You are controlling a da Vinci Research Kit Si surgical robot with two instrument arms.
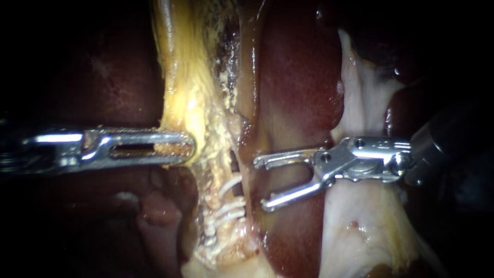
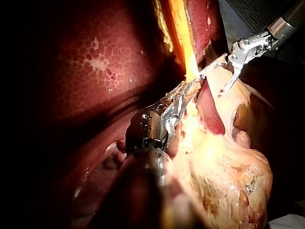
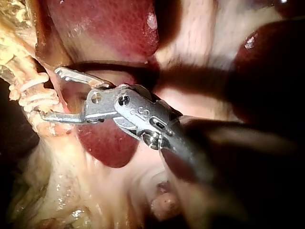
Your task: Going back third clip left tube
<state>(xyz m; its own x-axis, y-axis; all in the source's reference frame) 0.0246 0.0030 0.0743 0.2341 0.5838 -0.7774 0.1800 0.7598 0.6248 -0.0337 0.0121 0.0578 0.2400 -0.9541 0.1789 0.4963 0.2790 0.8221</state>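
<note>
The left tube point(image 1: 222, 167) runs down the middle, pale and crusted, with three white clips point(image 1: 229, 207) across its lower part; the same clips point(image 3: 34, 95) show in the right wrist view. My right instrument point(image 1: 261, 184) comes in from the right, just right of the clips, its jaws open and empty, apart from the tube. In its own view my right instrument point(image 3: 51, 93) stands open with its tips close beside the clips. My left instrument point(image 1: 182, 149) is shut on the left tube above the clips, holding it taut. From the left wrist, my left instrument point(image 2: 190, 88) grips that tube.
A dark red liver lobe point(image 1: 301, 77) lies behind my right instrument's jaws. Pale whitish tissue point(image 1: 360, 103) spreads under its shaft to the right. More liver point(image 2: 95, 62) fills the side beside my left instrument. Yellow fatty tissue point(image 2: 228, 176) bulges near its shaft.
</note>
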